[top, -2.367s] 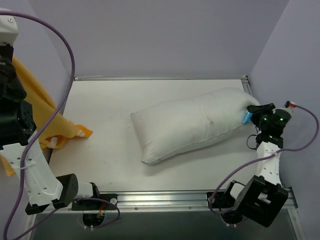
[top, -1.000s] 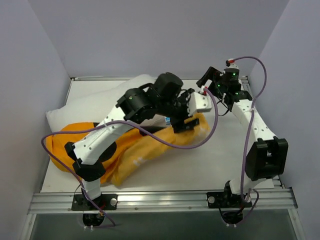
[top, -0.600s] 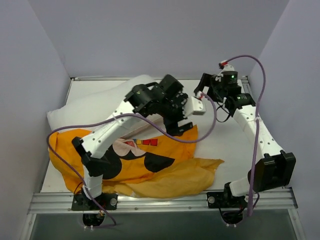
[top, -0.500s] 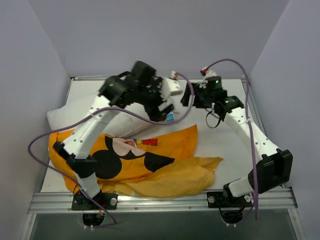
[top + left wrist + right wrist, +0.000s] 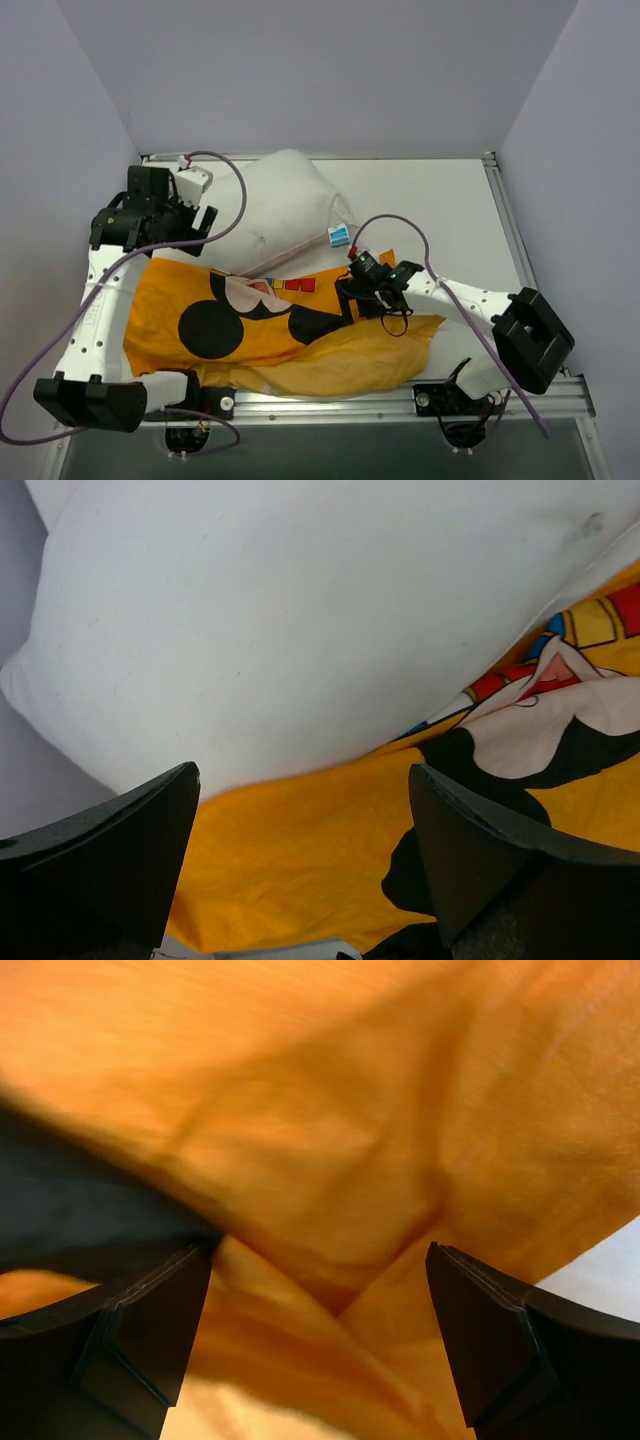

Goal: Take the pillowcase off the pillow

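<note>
The plump white pillow [image 5: 285,200] lies at the back left, its blue-and-white tag [image 5: 340,236] pointing toward the centre. The orange pillowcase [image 5: 300,355] lies flat in front of it, mouse face up; its back edge runs under the pillow's front edge. My left gripper [image 5: 203,222] hangs open at the pillow's left end. In the left wrist view, the gripper [image 5: 300,880] has pillow [image 5: 300,620] and orange fabric [image 5: 290,870] between its spread fingers. My right gripper [image 5: 347,303] is open low over the pillowcase's right part, rumpled folds [image 5: 320,1210] between its fingers [image 5: 490,1330].
Grey-lilac walls [image 5: 560,150] close in the table [image 5: 450,210] on the left, back and right. A metal rail [image 5: 330,400] runs along the near edge. Purple cables [image 5: 235,190] loop from both wrists. Bare table [image 5: 610,1260] shows beside the pillowcase's right edge.
The left arm has swung from the pillow's tagged corner to the far left. The right arm has come from the back right down onto the pillowcase. The pillow has bunched up at the back.
</note>
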Controlling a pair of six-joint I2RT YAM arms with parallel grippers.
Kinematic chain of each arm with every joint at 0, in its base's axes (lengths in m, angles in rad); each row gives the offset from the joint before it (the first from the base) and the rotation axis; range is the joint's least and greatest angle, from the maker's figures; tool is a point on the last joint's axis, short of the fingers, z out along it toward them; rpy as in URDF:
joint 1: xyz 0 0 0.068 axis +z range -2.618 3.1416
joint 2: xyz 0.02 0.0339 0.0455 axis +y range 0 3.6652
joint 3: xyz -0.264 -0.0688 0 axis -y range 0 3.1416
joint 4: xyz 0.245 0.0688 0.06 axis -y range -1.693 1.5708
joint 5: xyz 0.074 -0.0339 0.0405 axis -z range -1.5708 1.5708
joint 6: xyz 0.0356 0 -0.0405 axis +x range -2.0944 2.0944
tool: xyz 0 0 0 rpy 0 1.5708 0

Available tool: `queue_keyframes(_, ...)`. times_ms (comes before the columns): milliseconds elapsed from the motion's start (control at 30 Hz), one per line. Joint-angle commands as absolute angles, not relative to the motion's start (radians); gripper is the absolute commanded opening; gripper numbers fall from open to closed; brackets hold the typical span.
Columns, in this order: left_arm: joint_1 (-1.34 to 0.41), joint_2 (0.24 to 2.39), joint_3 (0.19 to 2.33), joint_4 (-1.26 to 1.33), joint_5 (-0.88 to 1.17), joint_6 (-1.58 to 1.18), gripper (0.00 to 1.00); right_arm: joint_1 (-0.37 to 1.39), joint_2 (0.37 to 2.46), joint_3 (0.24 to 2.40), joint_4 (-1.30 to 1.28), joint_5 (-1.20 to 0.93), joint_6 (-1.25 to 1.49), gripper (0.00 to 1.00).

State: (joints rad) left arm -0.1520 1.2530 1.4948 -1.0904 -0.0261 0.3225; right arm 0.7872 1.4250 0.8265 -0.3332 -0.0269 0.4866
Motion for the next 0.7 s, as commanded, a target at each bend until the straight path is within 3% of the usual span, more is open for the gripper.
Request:
queue_keyframes(0, -0.074, 1.172, 1.433, -0.965, -0.060, 0.285, 0.94, 0.785, 1.456, 0.779, -0.293, 0.106, 0.557, 0.94)
queue_keyframes(67, -0.038, 1.149, 1.390, -0.960, -0.067, 0.288, 0.94, 0.781, 1.474, 0.773, -0.272, 0.126, 0.555, 0.77)
queue_keyframes(100, -0.031, 1.143, 1.379, -0.954, -0.075, 0.291, 0.94, 0.773, 1.480, 0.769, -0.246, 0.124, 0.557, 0.38)
queue_keyframes(133, -0.026, 1.134, 1.365, -0.953, -0.099, 0.293, 0.94, 0.767, 1.479, 0.756, -0.229, 0.121, 0.560, 0.18)
queue_keyframes(167, -0.012, 1.128, 1.339, -0.950, -0.113, 0.291, 0.94, 0.755, 1.474, 0.746, -0.216, 0.120, 0.561, 0.05)
queue_keyframes(200, -0.005, 1.114, 1.327, -0.940, -0.123, 0.294, 0.94, 0.738, 1.462, 0.736, -0.194, 0.117, 0.566, 0.00)
queue_keyframes(433, 0.086, 1.109, 1.252, -0.884, -0.152, 0.333, 0.94, 0.274, 1.201, 0.615, -0.072, -0.058, 0.551, 0.00)
queue_keyframes(567, 0.104, 1.186, 1.232, -0.824, -0.207, 0.370, 0.94, -0.154, 1.114, 0.632, -0.023, -0.242, 0.520, 0.00)
queue_keyframes(667, 0.136, 1.255, 1.250, -0.770, -0.200, 0.364, 0.94, -0.222, 1.167, 0.689, -0.066, -0.316, 0.453, 0.00)
